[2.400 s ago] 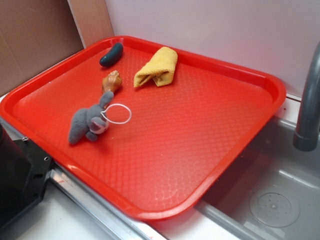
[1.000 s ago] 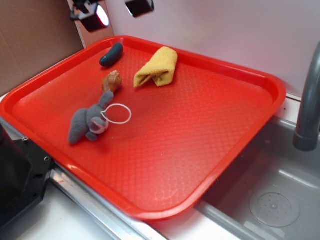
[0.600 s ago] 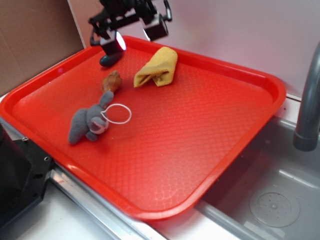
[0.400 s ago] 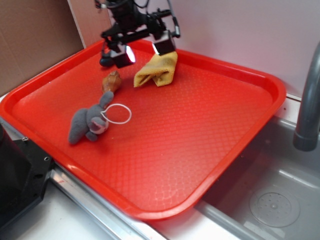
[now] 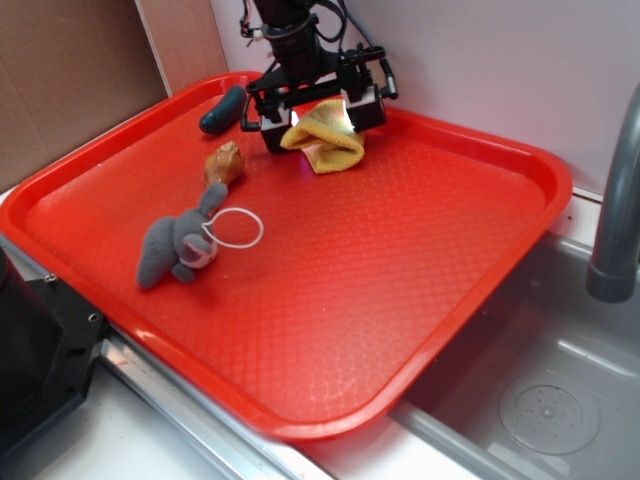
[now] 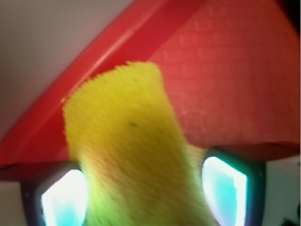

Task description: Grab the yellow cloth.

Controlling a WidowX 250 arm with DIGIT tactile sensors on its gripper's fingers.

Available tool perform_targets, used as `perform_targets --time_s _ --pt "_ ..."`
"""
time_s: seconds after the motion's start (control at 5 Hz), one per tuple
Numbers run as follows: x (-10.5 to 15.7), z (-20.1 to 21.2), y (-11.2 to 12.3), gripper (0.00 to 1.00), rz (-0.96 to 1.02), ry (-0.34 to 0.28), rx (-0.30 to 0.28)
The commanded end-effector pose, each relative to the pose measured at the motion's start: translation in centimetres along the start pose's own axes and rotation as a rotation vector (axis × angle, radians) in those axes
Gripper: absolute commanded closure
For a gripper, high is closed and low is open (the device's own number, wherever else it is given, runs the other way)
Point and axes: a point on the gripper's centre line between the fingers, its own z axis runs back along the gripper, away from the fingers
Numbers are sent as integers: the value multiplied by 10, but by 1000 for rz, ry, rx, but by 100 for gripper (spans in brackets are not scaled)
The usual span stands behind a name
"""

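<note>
My pincer, spread wide, straddles the yellow cloth near the red tray's far edge; I risk pinching only the top fold.

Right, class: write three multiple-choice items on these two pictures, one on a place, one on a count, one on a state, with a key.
1. Where on the red tray does the yellow cloth lie?
A. near the back rim
B. at the front corner
C. in the sink

2. How many things lie on the tray besides the cloth?
A. one
B. three
C. five

3. How is the gripper set?
A. shut, far from the cloth
B. open, fingers on either side of the cloth
C. holding the plush

Key: A, rim runs right behind it; B, grey plush toy, shell, dark pickle-like item; B, wrist view shows the cloth between spread fingers.
</note>
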Motion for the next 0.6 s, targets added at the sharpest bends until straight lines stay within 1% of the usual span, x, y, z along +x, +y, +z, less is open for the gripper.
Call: perform_targets --time_s 0.0,0.2,0.4 --pt "28 9 16 100 -256 -165 170" --pt "28 9 16 100 -243 -176 197" --pt "22 33 17 100 -233 -220 209"
